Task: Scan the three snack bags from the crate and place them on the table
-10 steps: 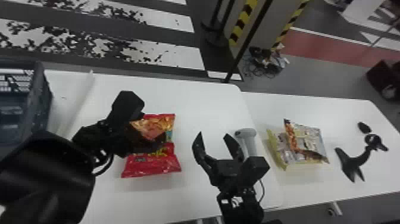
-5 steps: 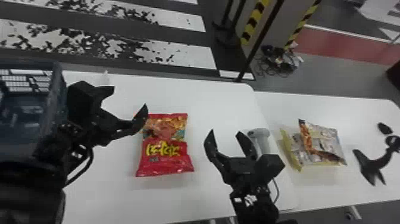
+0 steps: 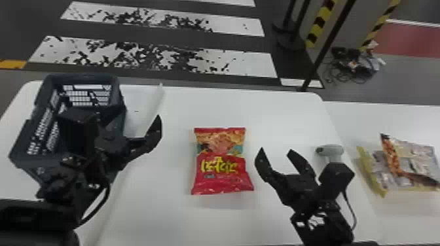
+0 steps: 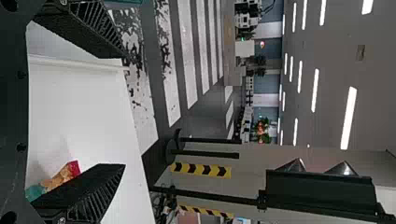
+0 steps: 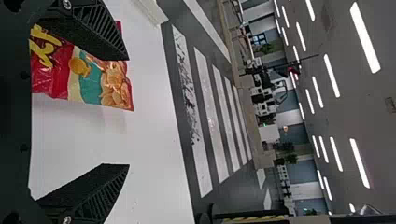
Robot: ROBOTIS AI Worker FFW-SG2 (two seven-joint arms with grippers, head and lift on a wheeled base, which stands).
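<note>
On the white tabletop (image 3: pixel 275 114), the crate (image 3: pixel 82 78) is set at the far left corner; left gripper (image 3: pixel 142 140) and right gripper (image 3: pixel 276 149) are held with fingers wide; the red snack bag (image 3: pixel 221 163) is laid mid-tabletop, yellowish bags (image 3: pixel 414 160) beyond the right edge, the scanner (image 3: pixel 331 150) near that edge

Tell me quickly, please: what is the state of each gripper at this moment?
Left gripper: open, fingers wide apart, holding nothing.
Right gripper: open as well, nothing between its fingers' tips.

Far left to middle: white floor stripes (image 3: pixel 229 60), black-blotched. Far right: black pole (image 3: pixel 330 42); yellow-and-black tape (image 3: pixel 319 24); tangled cables (image 3: pixel 352 70); red floor strip (image 3: pixel 404 39).
</note>
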